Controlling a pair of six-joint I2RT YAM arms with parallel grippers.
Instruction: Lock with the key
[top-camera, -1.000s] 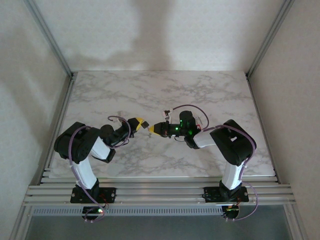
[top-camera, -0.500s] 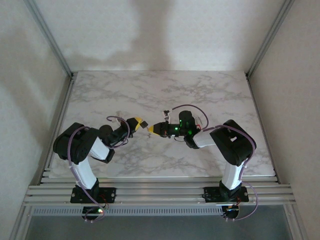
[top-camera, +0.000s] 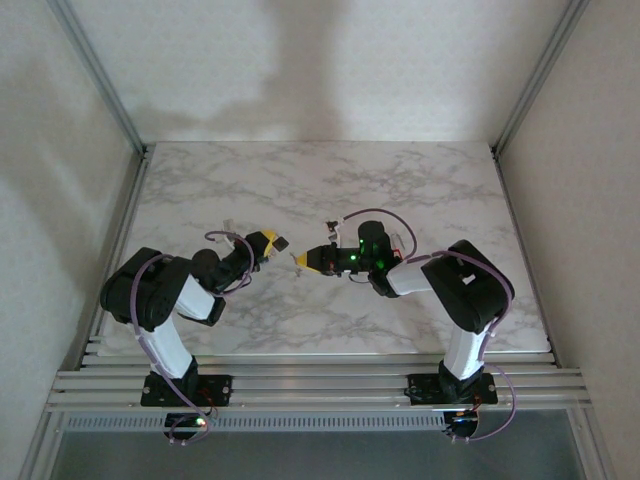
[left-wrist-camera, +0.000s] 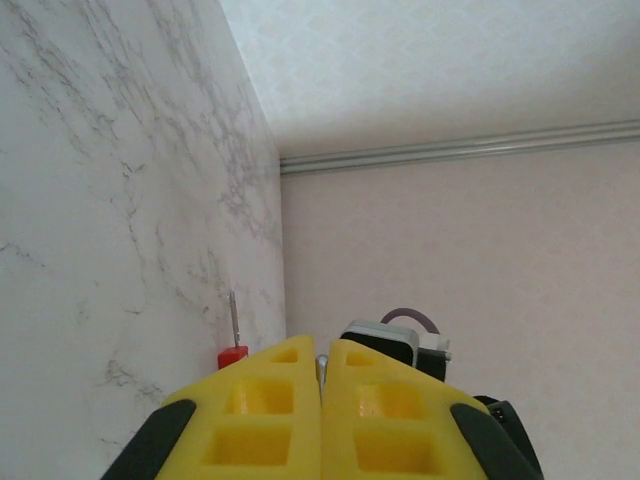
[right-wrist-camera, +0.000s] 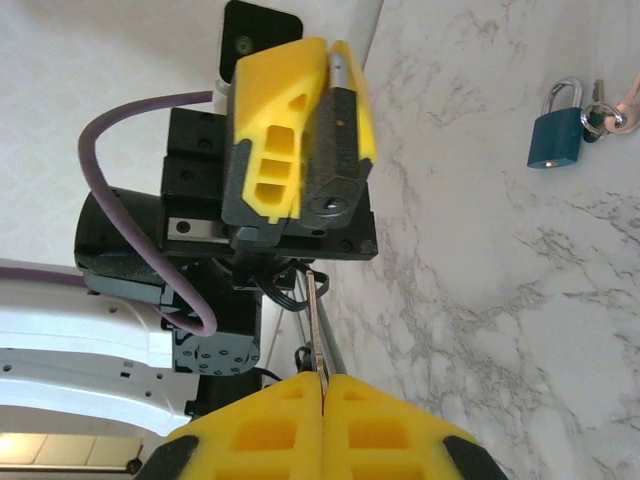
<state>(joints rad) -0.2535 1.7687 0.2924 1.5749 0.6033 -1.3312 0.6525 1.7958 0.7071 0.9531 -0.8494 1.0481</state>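
Marble table (top-camera: 300, 190) carries a padlock (right-wrist-camera: 555, 135); left claw (top-camera: 272, 241) is closed, right claw (top-camera: 303, 260) pinches a thin metal sliver (right-wrist-camera: 317, 320).

The surface (top-camera: 400, 190) is white marble veined in grey. The left hand (top-camera: 272, 241) and right hand (top-camera: 304, 260) have bright yellow fingers on black bodies. The padlock (right-wrist-camera: 556, 135) is dark teal with a silver shackle. A purple cable (right-wrist-camera: 87, 160) loops beside the left hand.
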